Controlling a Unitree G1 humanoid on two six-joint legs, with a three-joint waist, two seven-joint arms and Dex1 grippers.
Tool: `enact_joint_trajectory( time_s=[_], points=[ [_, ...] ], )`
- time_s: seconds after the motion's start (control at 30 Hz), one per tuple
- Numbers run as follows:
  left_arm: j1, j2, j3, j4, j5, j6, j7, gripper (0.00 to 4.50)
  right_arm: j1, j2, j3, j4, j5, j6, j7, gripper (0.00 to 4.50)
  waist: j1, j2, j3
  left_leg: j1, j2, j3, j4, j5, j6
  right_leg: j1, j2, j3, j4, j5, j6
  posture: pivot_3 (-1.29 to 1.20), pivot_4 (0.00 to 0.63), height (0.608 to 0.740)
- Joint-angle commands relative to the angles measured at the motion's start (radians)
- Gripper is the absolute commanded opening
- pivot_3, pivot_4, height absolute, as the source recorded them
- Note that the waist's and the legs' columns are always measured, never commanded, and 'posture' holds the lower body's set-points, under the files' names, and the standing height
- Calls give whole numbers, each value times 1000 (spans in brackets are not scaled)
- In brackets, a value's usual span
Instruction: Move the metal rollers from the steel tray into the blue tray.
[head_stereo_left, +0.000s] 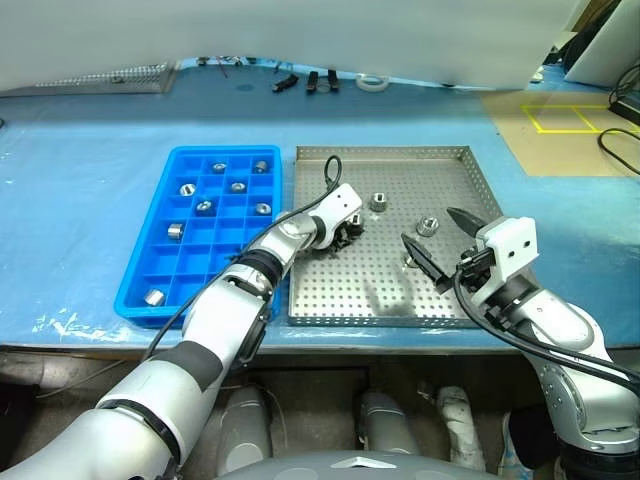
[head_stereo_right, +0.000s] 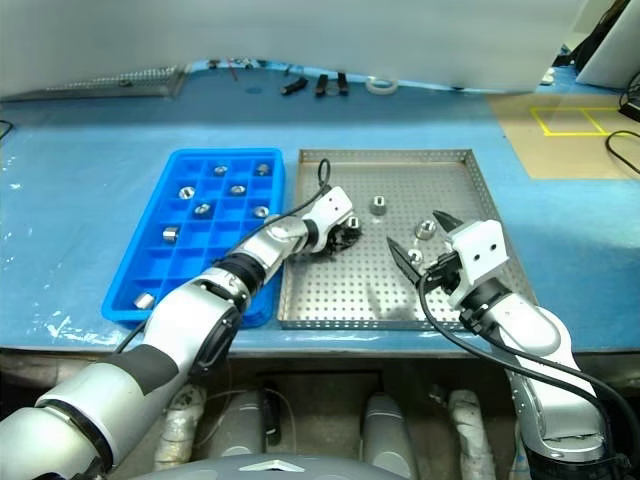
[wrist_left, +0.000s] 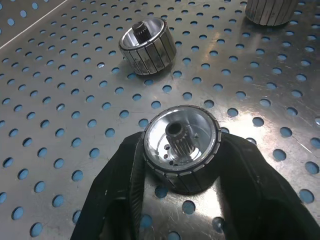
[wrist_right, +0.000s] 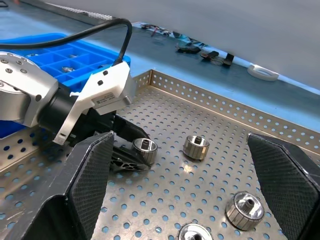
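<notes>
Lifting should come straight up, since the left gripper has its fingers pinching a metal roller standing on the steel tray, beside the blue tray; right gripper fingers spread.

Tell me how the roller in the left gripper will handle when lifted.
The roller looks like solid metal, so probably heavy for its size. Its ribbed side should help the left gripper hold. Standing on its flat end, it probably won't roll unless tipped.

Shiny silver ribbed rollers; silver steel tray dotted with tiny holes; bright blue gridded tray; lighter blue table; black fingers on white-cased grippers.
</notes>
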Motion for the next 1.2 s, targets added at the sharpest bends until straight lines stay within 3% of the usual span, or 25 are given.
enact_joint_trajectory(
  time_s=[0.03, 0.1, 0.23, 0.4, 0.57, 0.87, 1.2],
  points=[
    [10, 27, 59, -107, -85, -44, -149, 1845, -24, -13, 3, -23, 36, 0, 33, 4500, 1, 0, 0, 0, 0, 0, 0, 0, 0, 0, 0, 0, 0, 0, 0, -303, 150, 740],
    [28, 50, 78, -177, -125, -55, -228, 1845, -32, -23, 6, -23, 55, 9, 55, 4500, 3, 0, 0, 0, 0, 0, -1, 0, 0, 0, 0, 0, 0, 0, 0, -285, 150, 740],
    [170, 159, 104, -506, -210, 82, -331, 1845, -92, -36, 28, -3, 115, 37, 113, 4500, 1, 0, 0, 1, 1, 1, -3, 0, 0, -1, 0, 0, 0, 0, -1, -204, 150, 740],
    [424, 315, 154, -986, -297, 303, -310, 1845, -232, -19, 113, 97, 122, 31, 177, 4500, 10, 1, 0, 3, 3, 2, -7, 1, -2, -1, 2, -1, 0, -1, -3, -31, 150, 740],
    [653, 416, 257, -1388, -485, 513, -288, 1845, -358, 11, 205, 248, 101, -22, 275, 4500, 66, 1, 1, 1, 6, 2, -8, 2, -3, -2, 2, -5, 0, -2, -5, 141, 150, 740],
    [881, 511, 321, -1579, -502, 580, -151, 1845, -496, 75, 289, 416, 83, -93, 386, 4500, 140, 2, 1, 1, 7, 1, -9, 4, -8, -2, 2, -7, 2, -2, -5, 291, 150, 740],
    [948, 548, 347, -1488, -471, 499, -71, 1845, -538, 79, 291, 441, 84, -90, 423, 4500, 150, 2, 1, 1, 8, -1, -10, 6, -10, -2, 3, -7, 4, -2, -5, 299, 150, 740]
  ],
)
